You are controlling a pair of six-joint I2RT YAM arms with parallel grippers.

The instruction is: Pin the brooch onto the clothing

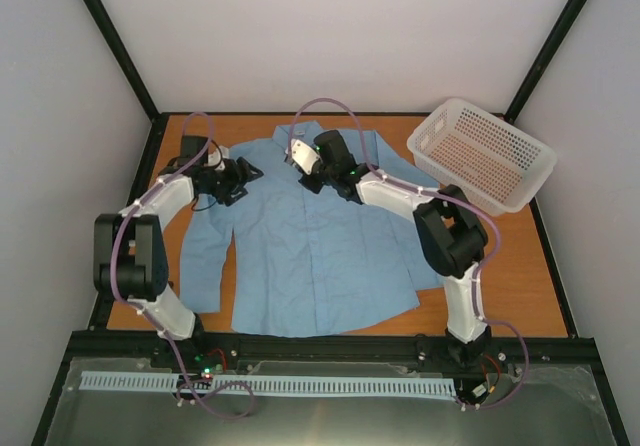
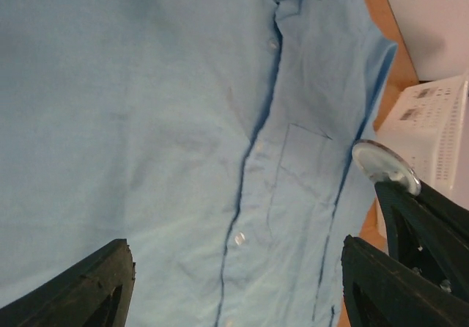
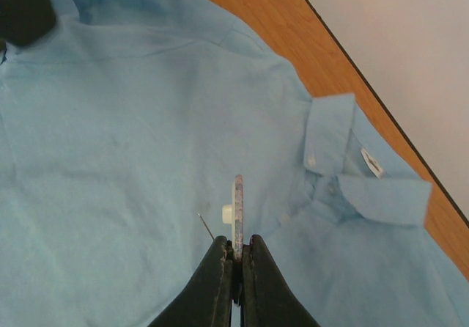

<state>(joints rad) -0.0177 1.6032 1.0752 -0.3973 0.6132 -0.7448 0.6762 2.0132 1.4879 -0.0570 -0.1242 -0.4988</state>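
An orange-brown wooden table [image 1: 520,266] stands between plain pale walls [image 1: 340,36]: one behind it, one at each side. Black posts [image 1: 112,41] rise from the table's far corners. A black rail [image 1: 330,347] runs along its near edge, with a grey metal sheet [image 1: 330,421] beyond that.

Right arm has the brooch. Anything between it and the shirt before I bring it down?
Nothing visible. The brooch, held edge-on in the shut right gripper, has only bare shirt fabric below it, beside the collar. The open left gripper is off to the side.
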